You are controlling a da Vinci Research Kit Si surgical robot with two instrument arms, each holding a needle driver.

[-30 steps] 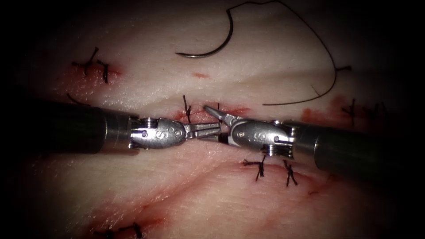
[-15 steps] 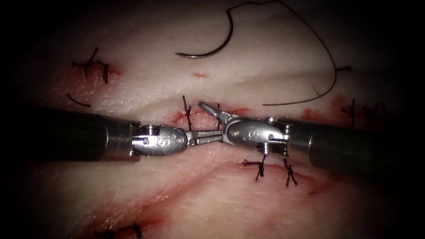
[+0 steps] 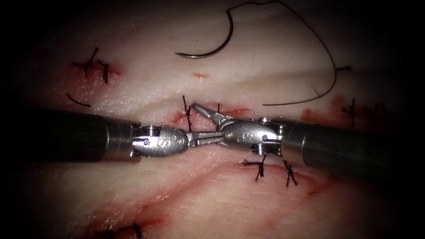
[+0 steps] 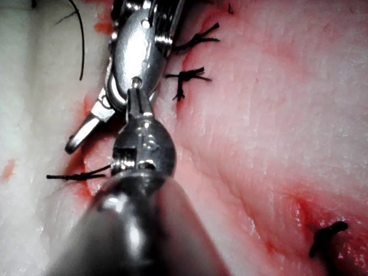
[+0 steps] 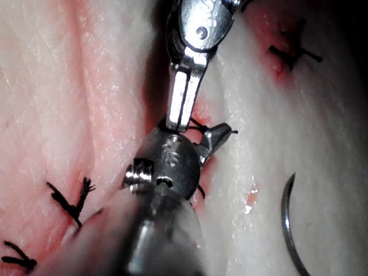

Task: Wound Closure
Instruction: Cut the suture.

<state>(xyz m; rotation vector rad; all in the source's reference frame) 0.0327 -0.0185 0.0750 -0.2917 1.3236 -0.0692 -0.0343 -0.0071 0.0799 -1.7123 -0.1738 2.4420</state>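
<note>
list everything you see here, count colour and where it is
tissue: one, pale pink, under everything, with a cut running across between the tools
needle: one, dark curved, lying free on the tissue above the cut, held by neither tool
thread: one long dark strand, trailing from the needle in a loop to the right
tied stitches: several, black, two at the cut, others below right and upper left
red fluid: patches along the cut
left tool: one, silver, its hand reaches the cut from the left
right tool: one, silver, upper jaw lifted over the cut; its hand looks open
</note>
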